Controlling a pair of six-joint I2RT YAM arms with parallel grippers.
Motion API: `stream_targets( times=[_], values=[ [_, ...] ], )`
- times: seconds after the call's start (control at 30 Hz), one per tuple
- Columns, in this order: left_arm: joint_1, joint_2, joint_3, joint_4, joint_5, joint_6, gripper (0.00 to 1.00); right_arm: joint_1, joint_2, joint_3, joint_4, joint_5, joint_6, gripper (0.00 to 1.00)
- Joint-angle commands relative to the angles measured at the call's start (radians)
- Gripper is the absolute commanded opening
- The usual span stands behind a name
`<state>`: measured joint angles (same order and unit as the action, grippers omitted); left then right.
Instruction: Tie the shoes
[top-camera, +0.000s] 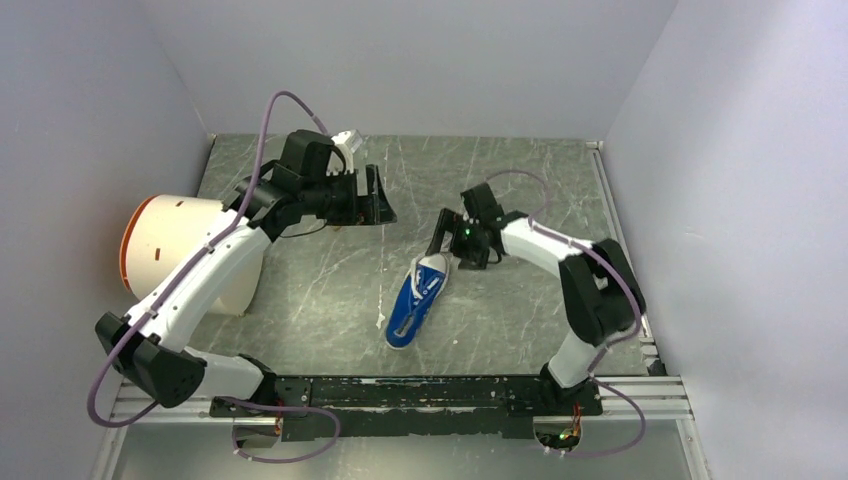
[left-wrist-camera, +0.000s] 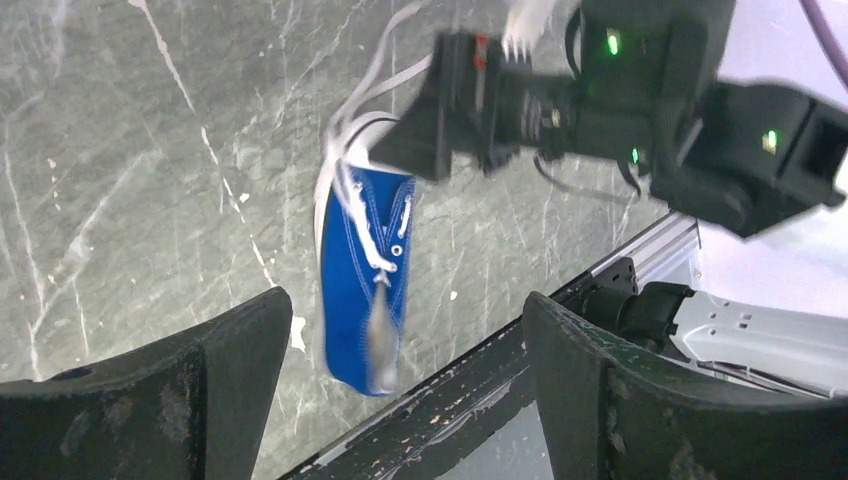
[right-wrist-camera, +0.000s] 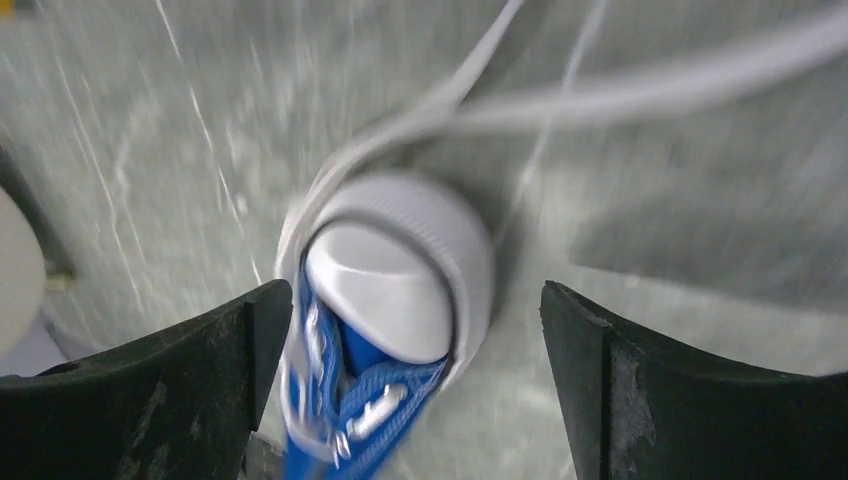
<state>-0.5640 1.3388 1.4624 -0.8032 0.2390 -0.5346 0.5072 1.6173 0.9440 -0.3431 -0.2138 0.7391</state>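
1. Sneaker sits mid-worktop, opening up. Its long axis is diagonal, heel near-left and toe cap far-right.
2. Laces are loose and trail past the toe toward the far side.
3. Right fingers are spread and straddle the toe cap from above, gripping nothing. The view is blurred, so I cannot tell if they touch.
4. Left fingers are spread and empty, raised far-left of the sneaker and well apart from it.
5. White drum with orange rim is at the left edge, partly behind the left arm.
6. Black rail runs along the near edge, near the heel. Walls close 3 sides, with bare worktop either side of the sneaker.
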Motion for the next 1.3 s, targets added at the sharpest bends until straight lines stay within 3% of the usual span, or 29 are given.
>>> stream_targets(
  times=[0.0, 0.27, 0.33, 0.4, 0.5, 0.6, 0.77, 0.87, 1.0, 1.17, 1.27],
  values=[
    [0.002, 0.061, 0.003, 0.092, 0.061, 0.070, 0.90, -0.070, 0.126, 0.187, -0.039, 0.045, -0.163, 0.99],
    [0.004, 0.245, 0.011, 0.131, 0.185, 0.162, 0.88, -0.071, 0.015, 0.078, -0.129, -0.139, -0.357, 0.97],
    [0.004, 0.250, -0.038, 0.178, 0.221, 0.130, 0.87, -0.071, -0.021, 0.044, -0.149, -0.154, -0.369, 0.96],
    [0.004, 0.247, -0.098, 0.238, 0.272, 0.077, 0.81, -0.072, -0.063, 0.004, -0.162, -0.151, -0.361, 0.96],
    [0.003, 0.212, -0.209, 0.346, 0.355, -0.020, 0.70, -0.091, -0.112, -0.082, -0.122, -0.272, -0.315, 0.96],
    [0.003, 0.127, -0.325, 0.409, 0.362, -0.120, 0.69, -0.094, -0.164, -0.148, -0.085, -0.264, -0.300, 0.95],
    [0.004, -0.032, -0.442, 0.341, 0.304, -0.137, 0.83, -0.095, -0.157, -0.093, -0.120, -0.180, -0.317, 0.95],
    [0.013, -0.047, -0.461, 0.293, 0.328, -0.112, 0.81, -0.095, -0.133, -0.043, -0.130, -0.178, -0.302, 0.94],
    [0.021, 0.007, -0.453, 0.263, 0.320, -0.064, 0.77, -0.096, -0.113, -0.024, -0.071, -0.236, -0.277, 0.92],
    [0.079, 0.148, -0.490, 0.456, 0.485, -0.055, 0.83, -0.096, -0.042, 0.049, -0.122, -0.244, -0.295, 0.85],
    [0.092, 0.292, -0.390, 0.356, 0.477, 0.076, 0.79, -0.096, -0.021, 0.084, -0.141, -0.186, -0.318, 0.85]
  ],
)
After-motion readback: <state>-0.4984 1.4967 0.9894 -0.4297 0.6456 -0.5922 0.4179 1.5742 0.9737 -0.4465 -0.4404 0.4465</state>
